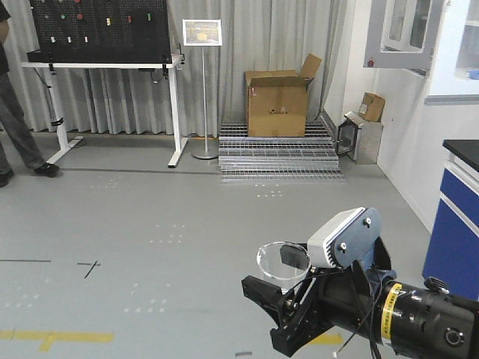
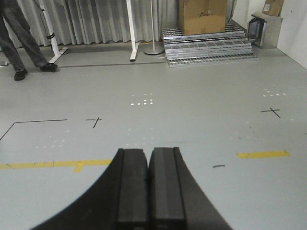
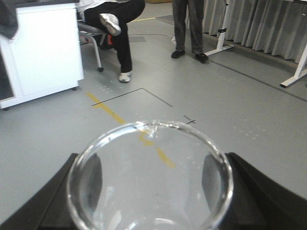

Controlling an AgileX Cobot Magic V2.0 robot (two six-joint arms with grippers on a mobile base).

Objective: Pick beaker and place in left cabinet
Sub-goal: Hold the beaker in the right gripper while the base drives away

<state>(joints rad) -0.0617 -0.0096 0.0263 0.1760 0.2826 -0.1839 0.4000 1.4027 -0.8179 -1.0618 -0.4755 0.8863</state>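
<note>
I'm holding the beaker (image 1: 283, 264) at lower right, the right gripper (image 3: 150, 196) clamping it; the left gripper (image 2: 149, 187) is sitting pressed together, empty. Pick looks done; the cabinet is showing, and placing is waiting.

The beaker (image 3: 149, 177) gripped in the right claw (image 3: 149, 201) is cut off just below its rim by the bottom edge, and its printed markings cannot be made out. The claw's pads (image 3: 92, 175) show only as dark smears through the glass. The left claw (image 2: 150, 189), pressed together, loses its base at the bottom edge. Far ahead and left of it, a person (image 2: 12, 19) is cut off above the legs.
</note>
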